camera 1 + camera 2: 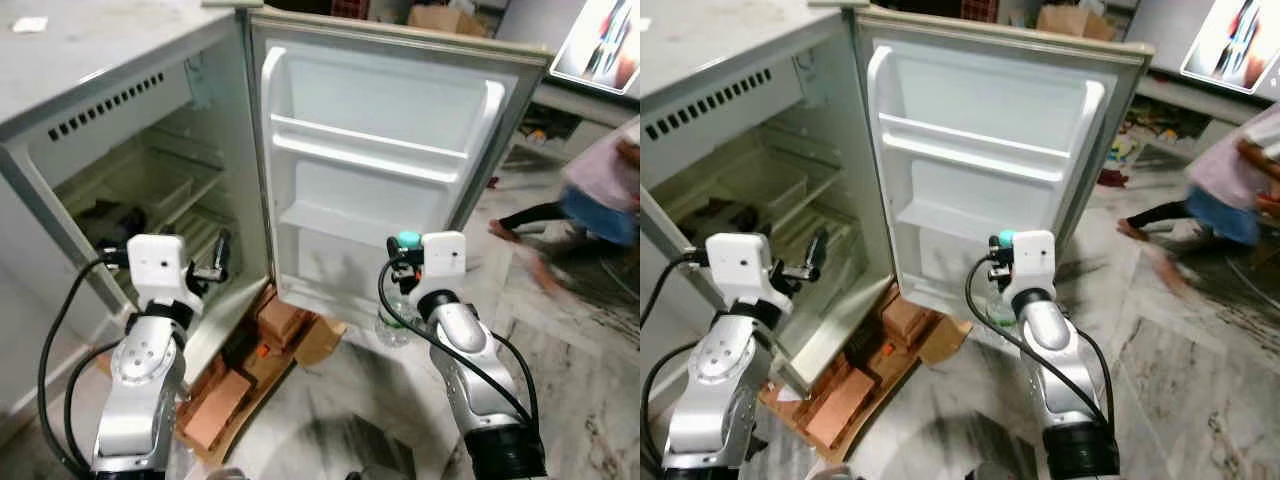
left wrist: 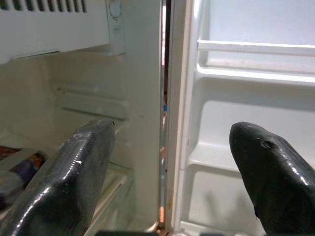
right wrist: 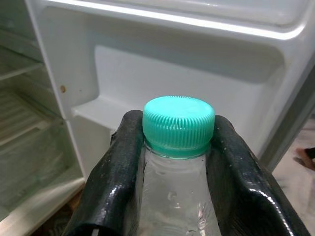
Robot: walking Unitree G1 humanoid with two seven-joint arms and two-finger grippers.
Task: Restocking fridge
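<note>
Gripped at its neck, just under the teal cap (image 3: 179, 125), a clear bottle (image 3: 173, 196) sits clamped between the right gripper's (image 3: 177, 162) fingers, facing the fridge door's (image 1: 390, 160) shelves. Head views add the left gripper (image 1: 215, 262), fingers apart, by the open fridge (image 1: 110, 110).

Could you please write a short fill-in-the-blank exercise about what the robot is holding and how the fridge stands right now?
1. The right tool is shut on a clear bottle with a ____ cap.
2. The fridge door stands ____.
3. The left tool holds ____, its fingers apart.
4. The door shelves are ____.

Missing words: green; open; nothing; empty
</note>
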